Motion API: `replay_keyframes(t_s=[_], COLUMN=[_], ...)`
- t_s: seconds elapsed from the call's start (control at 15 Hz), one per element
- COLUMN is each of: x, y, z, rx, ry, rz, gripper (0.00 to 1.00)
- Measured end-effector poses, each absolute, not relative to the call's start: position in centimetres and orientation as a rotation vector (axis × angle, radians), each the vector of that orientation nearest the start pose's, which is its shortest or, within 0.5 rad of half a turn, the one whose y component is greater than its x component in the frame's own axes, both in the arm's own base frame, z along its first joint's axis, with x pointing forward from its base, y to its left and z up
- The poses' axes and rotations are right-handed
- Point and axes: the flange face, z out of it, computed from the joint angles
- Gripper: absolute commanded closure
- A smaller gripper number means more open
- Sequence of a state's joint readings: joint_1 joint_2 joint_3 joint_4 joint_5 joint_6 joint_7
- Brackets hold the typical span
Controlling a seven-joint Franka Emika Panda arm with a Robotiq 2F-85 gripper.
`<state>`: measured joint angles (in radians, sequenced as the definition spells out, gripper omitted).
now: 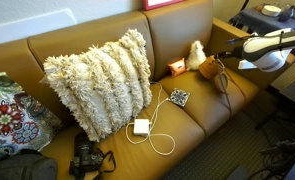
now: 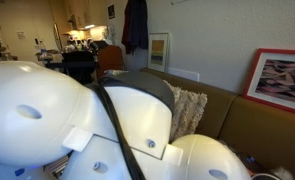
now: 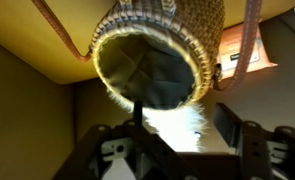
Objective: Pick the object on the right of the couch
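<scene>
Woven basket (image 3: pixel 157 50) sat at couch (image 1: pixel 202 112) right end, near fluffy toy (image 1: pixel 195 55), close before gripper (image 3: pixel 182 115). Finger hold: none. Risk: weak rim pinch, so basket slips; strap (image 3: pixel 249 40) snags.

arm (image 2: pixel 27 110) glossy white, rounded shells; black cable (image 2: pixel 113 125) across; gripper (image 3: pixel 182 122) black, angular

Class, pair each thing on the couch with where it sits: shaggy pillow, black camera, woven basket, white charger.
1 shaggy pillow
2 black camera
3 woven basket
4 white charger

A at the pincer, near the couch arm
B propped against the back cushion
C lying mid-seat
D on the seat at the pillow's foot

Pairs: 1-B, 2-D, 3-A, 4-C
</scene>
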<state>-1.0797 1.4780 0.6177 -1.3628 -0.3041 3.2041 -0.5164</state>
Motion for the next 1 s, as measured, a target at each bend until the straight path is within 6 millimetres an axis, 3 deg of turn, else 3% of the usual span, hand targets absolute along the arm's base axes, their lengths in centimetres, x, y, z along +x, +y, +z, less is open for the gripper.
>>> replay_keyframes(t_s=[0.13,1.0], x=[57.97,58.29], y=[-39.77,-39.82], z=[-2.44,-2.30], rx=[-2.834,-2.835], ry=[0.525,0.541], rz=[-1.070,-1.074], gripper=[0.10,0.10])
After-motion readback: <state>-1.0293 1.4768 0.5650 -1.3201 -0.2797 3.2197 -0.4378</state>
